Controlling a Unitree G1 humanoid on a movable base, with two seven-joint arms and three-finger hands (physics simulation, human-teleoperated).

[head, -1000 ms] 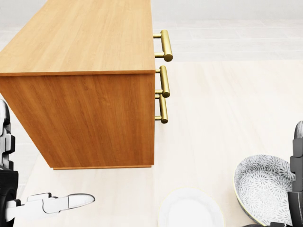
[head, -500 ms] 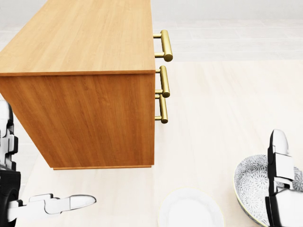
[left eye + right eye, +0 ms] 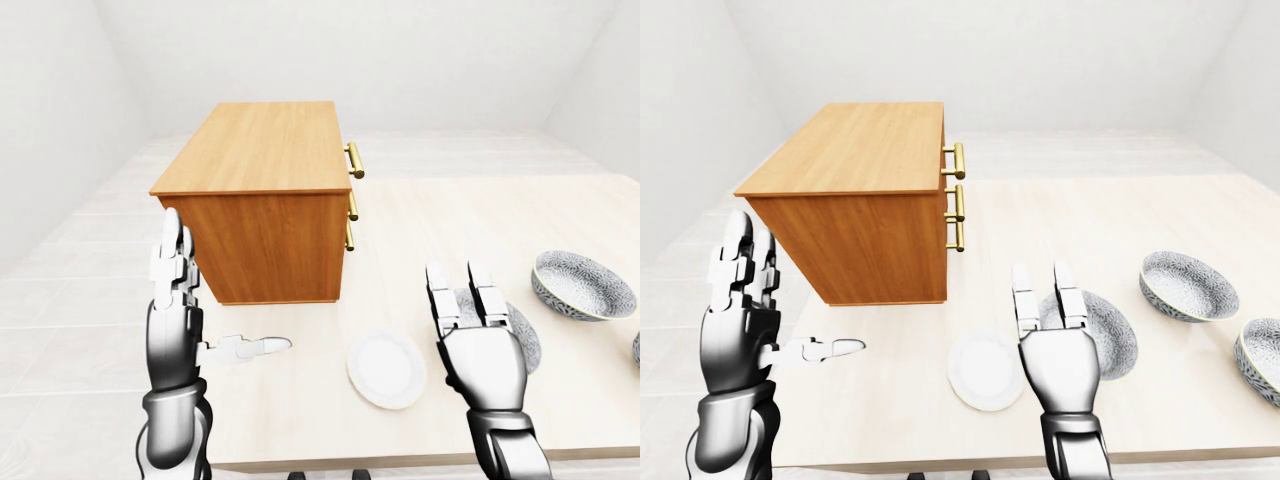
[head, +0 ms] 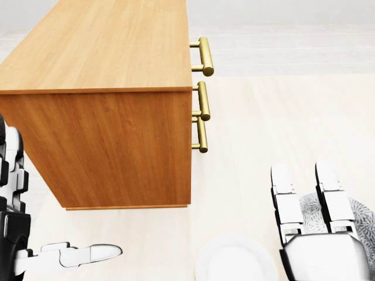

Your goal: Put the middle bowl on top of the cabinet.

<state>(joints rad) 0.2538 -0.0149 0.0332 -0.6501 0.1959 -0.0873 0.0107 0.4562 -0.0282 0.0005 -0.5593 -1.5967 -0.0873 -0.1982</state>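
right-eye view gives me the whole row: three patterned bowls on the bench (image 3: 1090, 215). the left bowl (image 3: 1112, 335) is half hidden behind my right fingers (image 3: 1024, 300), the middle bowl (image 3: 1188, 285) sits further right and higher in the picture, and the right bowl (image 3: 1262, 362) is at the edge. i take the middle bowl to be mine. it rests on the bench, untouched, well apart from the cabinet (image 3: 855, 150) at the left of the view. a white plate (image 3: 985, 372) lies just left of my right wrist.

my right fingers are released, straight up and grasping nothing. they stand before the left bowl, not the one i want. my left fingers (image 3: 737, 255) are released too, raised upright near the cabinet's side panel with the thumb stuck out flat, holding nothing.

to do this well i should carry the right fingers past the left bowl without clipping it. then i come down on the near rim of the middle bowl, thumb inside and the others under the wall. i should clench firmly, since a glazed rim is likely to slip. after that i lift level, high enough to clear the left bowl, the plate and the cabinet's edge, and set the bowl well in from that edge. the left fingers are best out of that path.
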